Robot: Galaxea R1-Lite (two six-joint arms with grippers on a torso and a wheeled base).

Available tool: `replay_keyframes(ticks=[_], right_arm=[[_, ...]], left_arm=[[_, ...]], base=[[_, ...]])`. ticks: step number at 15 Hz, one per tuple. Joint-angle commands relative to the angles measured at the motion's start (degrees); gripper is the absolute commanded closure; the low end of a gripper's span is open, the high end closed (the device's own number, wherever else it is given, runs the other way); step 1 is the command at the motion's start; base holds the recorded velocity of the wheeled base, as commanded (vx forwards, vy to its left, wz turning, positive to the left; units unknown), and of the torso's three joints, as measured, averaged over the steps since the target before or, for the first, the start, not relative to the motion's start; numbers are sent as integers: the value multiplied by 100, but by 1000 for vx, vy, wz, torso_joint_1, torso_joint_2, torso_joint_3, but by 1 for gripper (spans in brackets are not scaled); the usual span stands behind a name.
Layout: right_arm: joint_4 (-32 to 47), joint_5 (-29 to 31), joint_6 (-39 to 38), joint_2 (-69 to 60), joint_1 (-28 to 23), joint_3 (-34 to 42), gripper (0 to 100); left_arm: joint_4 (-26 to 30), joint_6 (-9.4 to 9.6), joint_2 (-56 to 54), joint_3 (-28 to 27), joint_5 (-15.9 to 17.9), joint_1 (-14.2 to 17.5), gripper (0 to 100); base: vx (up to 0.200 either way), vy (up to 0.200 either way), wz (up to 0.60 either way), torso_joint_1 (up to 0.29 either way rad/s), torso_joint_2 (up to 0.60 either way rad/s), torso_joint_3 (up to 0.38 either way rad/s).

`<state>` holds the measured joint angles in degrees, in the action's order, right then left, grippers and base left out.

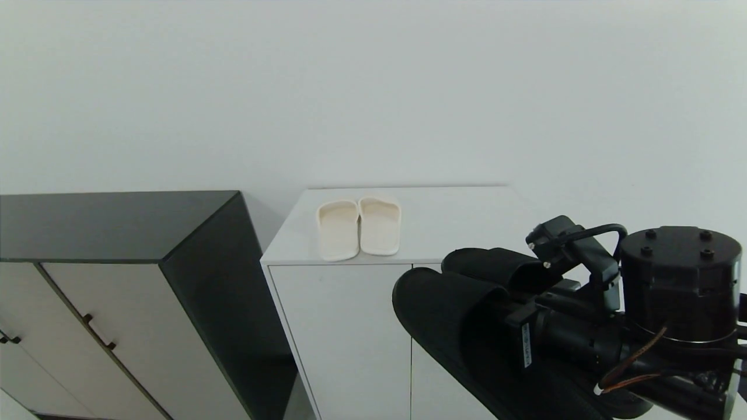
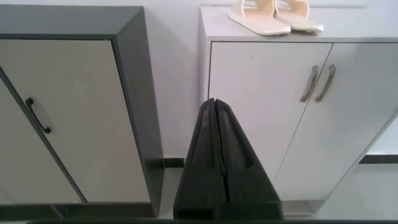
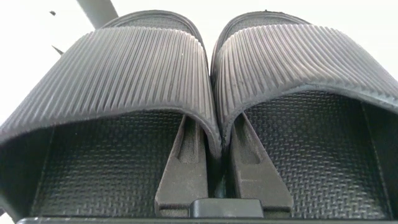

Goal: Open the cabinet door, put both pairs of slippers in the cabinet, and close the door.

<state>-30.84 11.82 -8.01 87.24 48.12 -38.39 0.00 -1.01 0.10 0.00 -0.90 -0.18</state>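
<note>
Black slippers (image 1: pixel 455 303) were held side by side in the right jaws, which were squeezed shut on the two inner edges so both could be carried at once. Cream slippers (image 1: pixel 359 227) were left on top of the white cabinet (image 1: pixel 344 332), whose doors (image 2: pixel 267 106) were shut, so nothing could be put inside yet. The left jaws were pressed together with nothing in them and pointed at the cabinet front, likely so a door could be pulled open by its handles (image 2: pixel 317 83).

A pair of cream slippers (image 1: pixel 358 227) lies side by side on top of the white cabinet (image 1: pixel 344 332), whose doors are closed. The right gripper (image 1: pixel 516 312) holds a pair of black slippers (image 1: pixel 449 309) in front of that cabinet. A dark cabinet (image 1: pixel 146 233) stands beside it on the left.
</note>
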Motion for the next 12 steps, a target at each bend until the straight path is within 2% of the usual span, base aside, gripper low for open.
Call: replay_keyframes(ticks=[1,6,9,12], right_arm=[[-1,-14,1,-14,-22,51,100],[-10,-198,124,-22,-22,183,100],[-10,-541,151,-154,-4,332,100],[-18,-611,432,-207,-4,455,100]], left_arm=[[0,-4,8,0,-6,1,100],[0,-4,8,0,-6,1,100],[0,-4,8,0,-6,1,100],[0,-4,8,0,-6,1,100]], base=[[0,0,0,0,0,0],[0,0,0,0,0,0],[0,0,0,0,0,0],[0,0,0,0,0,0]])
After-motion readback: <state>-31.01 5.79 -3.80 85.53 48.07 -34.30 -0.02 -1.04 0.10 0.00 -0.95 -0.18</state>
